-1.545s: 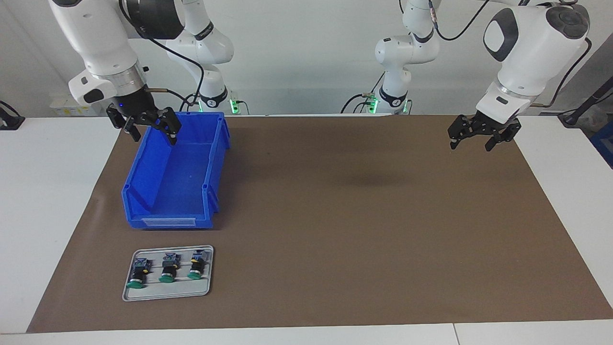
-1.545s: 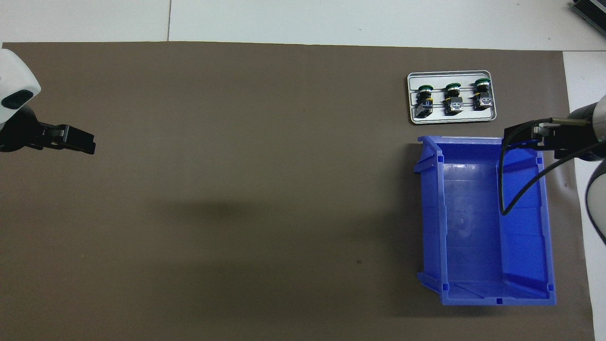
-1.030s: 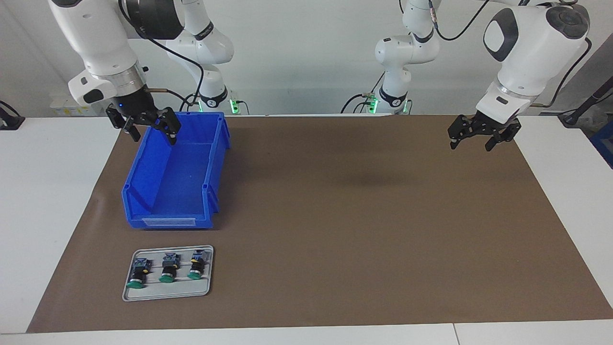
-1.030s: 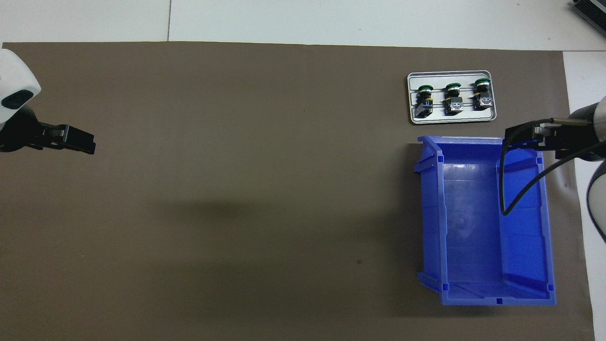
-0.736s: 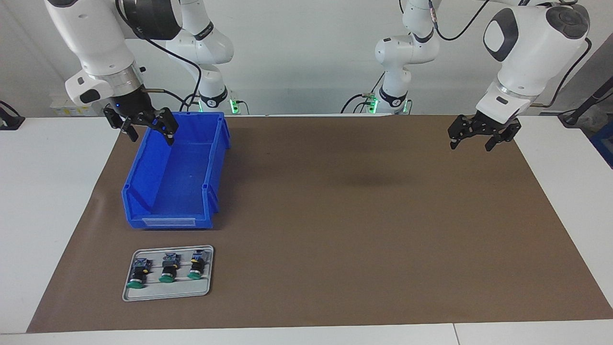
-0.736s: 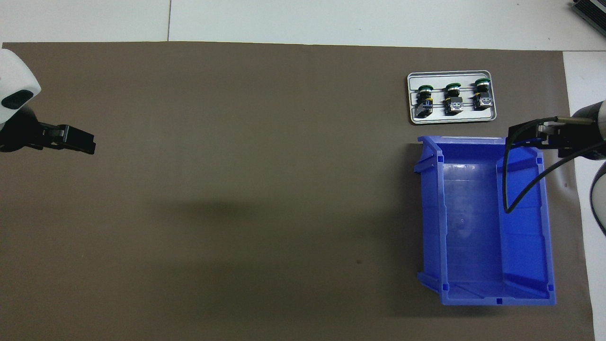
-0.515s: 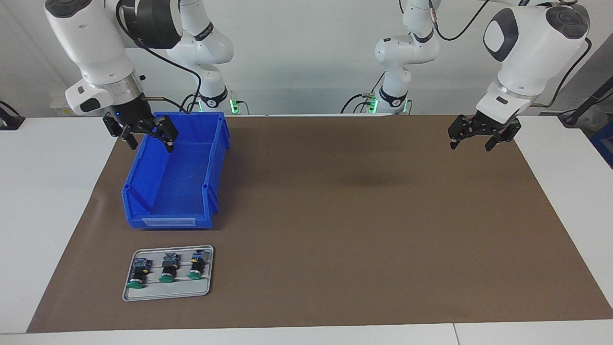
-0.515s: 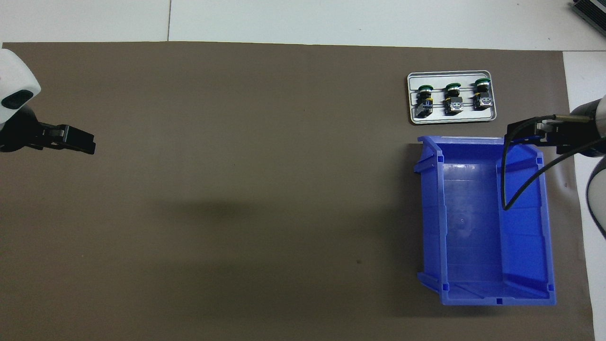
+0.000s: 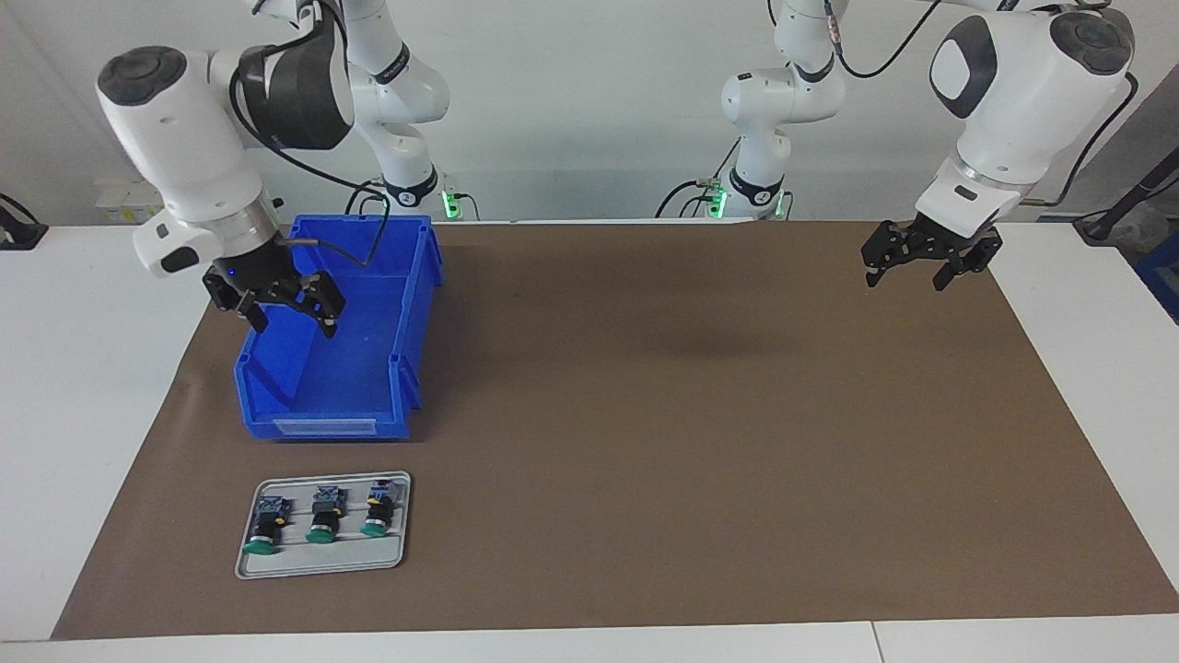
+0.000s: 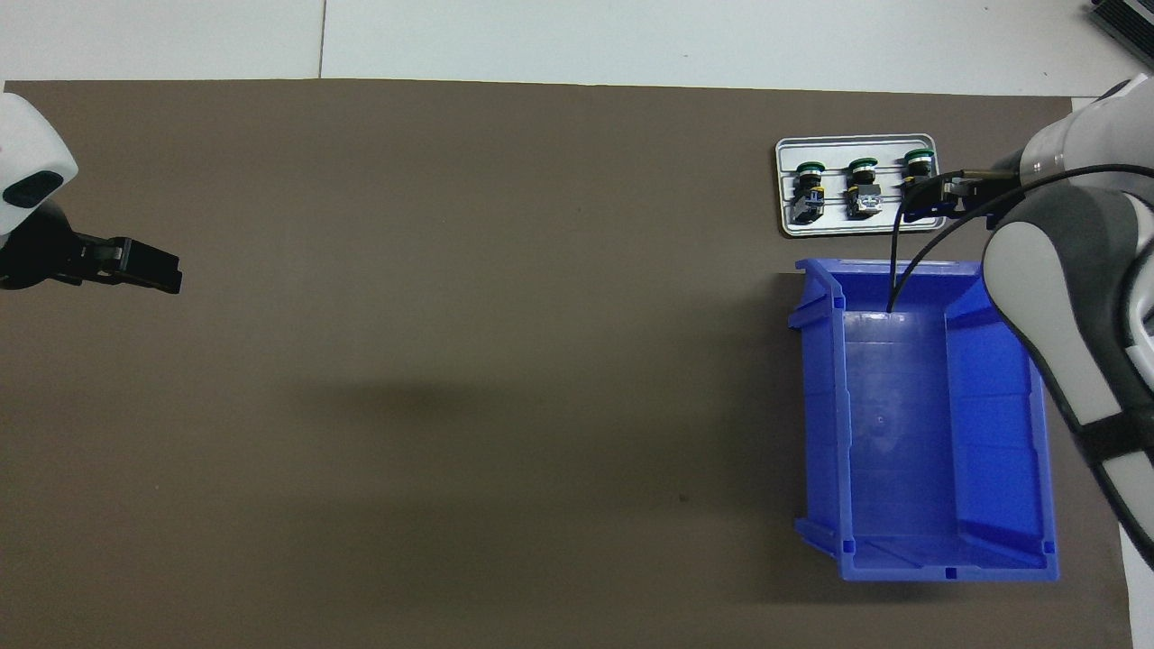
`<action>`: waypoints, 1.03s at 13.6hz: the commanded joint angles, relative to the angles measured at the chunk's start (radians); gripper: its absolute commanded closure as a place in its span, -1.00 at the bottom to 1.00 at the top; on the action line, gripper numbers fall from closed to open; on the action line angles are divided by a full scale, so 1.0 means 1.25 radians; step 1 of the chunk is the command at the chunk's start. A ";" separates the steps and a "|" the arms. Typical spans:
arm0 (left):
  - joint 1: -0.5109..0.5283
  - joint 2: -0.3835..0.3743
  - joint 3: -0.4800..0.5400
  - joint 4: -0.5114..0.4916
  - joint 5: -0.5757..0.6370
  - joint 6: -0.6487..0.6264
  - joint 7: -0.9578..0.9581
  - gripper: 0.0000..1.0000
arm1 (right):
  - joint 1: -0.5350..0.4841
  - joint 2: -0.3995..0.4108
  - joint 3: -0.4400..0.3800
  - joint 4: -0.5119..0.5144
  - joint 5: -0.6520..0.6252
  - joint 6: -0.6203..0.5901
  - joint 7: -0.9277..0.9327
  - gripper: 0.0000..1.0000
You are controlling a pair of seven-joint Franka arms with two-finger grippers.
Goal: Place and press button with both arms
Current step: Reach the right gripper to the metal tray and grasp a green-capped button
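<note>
1. We are looking at the button, a small push-button switch with a round flat green cap, a black cylindrical body and a blue-grey terminal block. It is lying on its side in a shallow grey metal tray, at the tray's end toward the right arm's end of the table, cap pointing away from the robots
2. We are judging it light, rigid and likely to roll. The cap is smooth, so we are favouring a pinch across the black body between cap and terminal block
3. Two similar green-capped switches are lying beside it in the same tray. The one at the other end is showing a yellow mark, so we are leaving it alone
4. An empty blue plastic storage bin is standing just nearer to the robots than the tray, both on a brown mat
5. The right gripper is hanging raised near the tray's edge beside the bin, its jaws spread apart and holding nothing. We are taking this as the approach to the tray, with the pick not yet begun
6. The left gripper is waiting over the mat toward the left arm's end of the table, jaws likewise apart and empty
</note>
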 commanded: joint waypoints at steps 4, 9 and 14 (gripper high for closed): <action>0.001 -0.022 -0.001 -0.026 0.014 0.008 -0.005 -1.00 | -0.041 0.116 0.007 0.026 0.000 0.135 -0.105 -0.99; 0.001 -0.022 -0.001 -0.026 0.014 0.008 -0.006 -1.00 | -0.037 0.203 0.011 0.071 0.003 0.181 -0.113 -0.97; 0.001 -0.022 -0.001 -0.026 0.014 0.008 -0.006 -1.00 | -0.037 0.267 0.011 0.069 0.019 0.260 -0.163 -0.91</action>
